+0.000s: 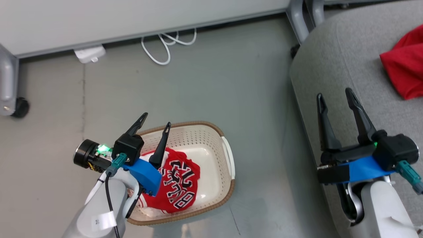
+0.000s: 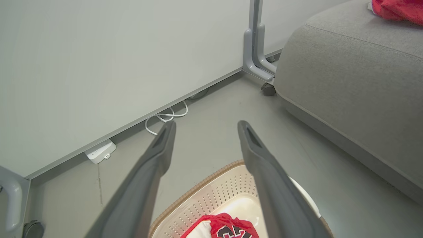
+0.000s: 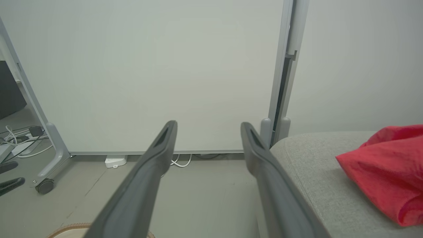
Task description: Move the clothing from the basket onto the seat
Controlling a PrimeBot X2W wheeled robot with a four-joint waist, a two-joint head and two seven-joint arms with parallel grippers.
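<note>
The red jersey (image 1: 176, 183) with black-and-white lettering lies crumpled in the cream perforated basket (image 1: 216, 145) on the floor; its top edge peeks in the left wrist view as the jersey (image 2: 221, 226) inside the basket (image 2: 211, 195). My left gripper (image 1: 157, 121) hovers open above the basket's left part, nothing between its fingers. The plain red garment (image 1: 404, 66) rests on the light-grey seat (image 1: 343, 59) at the right. My right gripper (image 1: 335, 96) stands open over the seat's left edge, empty. The right wrist view shows the plain garment (image 3: 390, 168) on the seat (image 3: 317, 172).
A white partition wall (image 1: 132, 16) runs along the back, with a white cable (image 1: 165, 44) and a white power adapter (image 1: 89, 54) at its foot. Grey wheeled frame legs stand at the far left (image 1: 10, 96) and beside the seat (image 1: 299, 23).
</note>
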